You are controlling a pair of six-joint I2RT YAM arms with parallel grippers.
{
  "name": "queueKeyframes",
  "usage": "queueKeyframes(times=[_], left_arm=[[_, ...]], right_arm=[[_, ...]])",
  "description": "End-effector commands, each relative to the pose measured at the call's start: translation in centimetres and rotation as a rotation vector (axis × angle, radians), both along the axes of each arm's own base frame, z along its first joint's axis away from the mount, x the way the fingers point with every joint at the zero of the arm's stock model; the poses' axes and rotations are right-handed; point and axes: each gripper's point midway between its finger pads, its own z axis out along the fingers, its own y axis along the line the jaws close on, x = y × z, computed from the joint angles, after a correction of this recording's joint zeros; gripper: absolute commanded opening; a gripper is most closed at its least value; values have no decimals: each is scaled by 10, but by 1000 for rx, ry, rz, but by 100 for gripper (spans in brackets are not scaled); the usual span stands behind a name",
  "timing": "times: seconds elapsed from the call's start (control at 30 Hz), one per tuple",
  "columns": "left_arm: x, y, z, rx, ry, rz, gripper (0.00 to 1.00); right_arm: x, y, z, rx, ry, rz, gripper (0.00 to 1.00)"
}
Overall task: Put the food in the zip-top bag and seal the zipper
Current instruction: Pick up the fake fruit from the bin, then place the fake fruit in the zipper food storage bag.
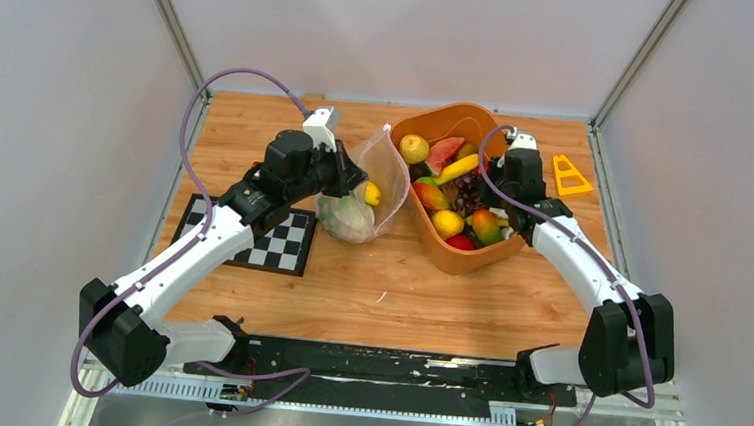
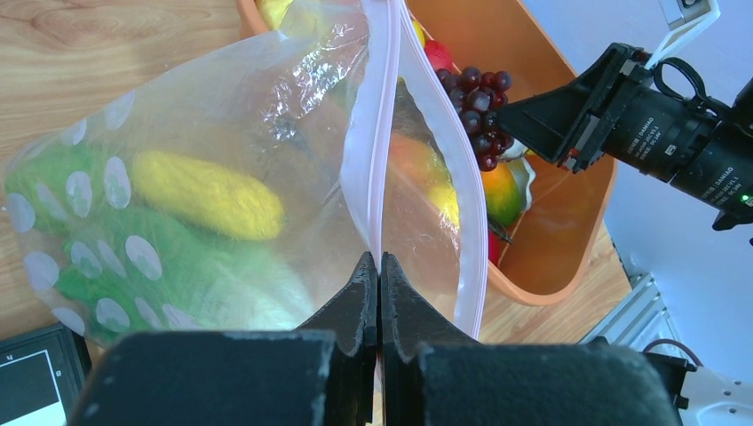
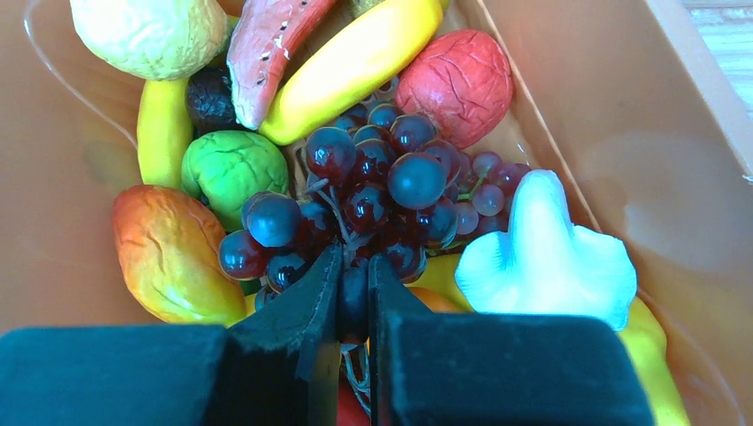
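Left gripper [image 2: 379, 264] is clamped tight on the zipper [image 2: 384, 115], so the zip-top bag [image 2: 222, 106] stands with its mouth gaping right beside the orange basket [image 1: 462, 260]. A lemon [image 2: 206, 193] and green cabbage [image 2: 209, 288] are already inside it. Over on the right, the right gripper [image 3: 354, 266] is down in the basket, fingers nipped onto the purple grapes [image 3: 391, 182], just below the banana [image 3: 355, 62].

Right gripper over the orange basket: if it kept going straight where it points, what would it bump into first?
The purple grapes: the right gripper points into the bunch in the orange basket, and its tips seem to pinch one grape at the near edge. Depth beyond is unclear.
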Motion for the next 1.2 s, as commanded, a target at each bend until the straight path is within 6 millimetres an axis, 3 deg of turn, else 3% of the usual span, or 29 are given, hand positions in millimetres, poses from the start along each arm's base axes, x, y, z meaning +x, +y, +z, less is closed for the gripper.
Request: queueKeyframes(times=[0.0, 0.2, 0.3, 0.53, 0.83, 0.97, 1.17], left_arm=[[1, 0, 21, -24, -55, -7, 0], [1, 1, 21, -19, -54, -7, 0], [1, 0, 18, -21, -48, -11, 0], [1, -2, 18, -26, -45, -16, 0], [0, -4, 17, -32, -39, -23, 0], [-1, -6, 16, -41, -34, -33, 0], [0, -6, 16, -39, -36, -33, 0]], right_arm=[[10, 6, 40, 96, -132, -2, 0], [-6, 35, 92, 196, -207, 191, 0], [-12, 33, 114, 200, -258, 199, 0], [-26, 31, 140, 220, -350, 210, 0], [-47, 52, 182, 324, -448, 345, 0], [-64, 65, 217, 441, -569, 425, 0], [-92, 87, 245, 536, -611, 597, 0]])
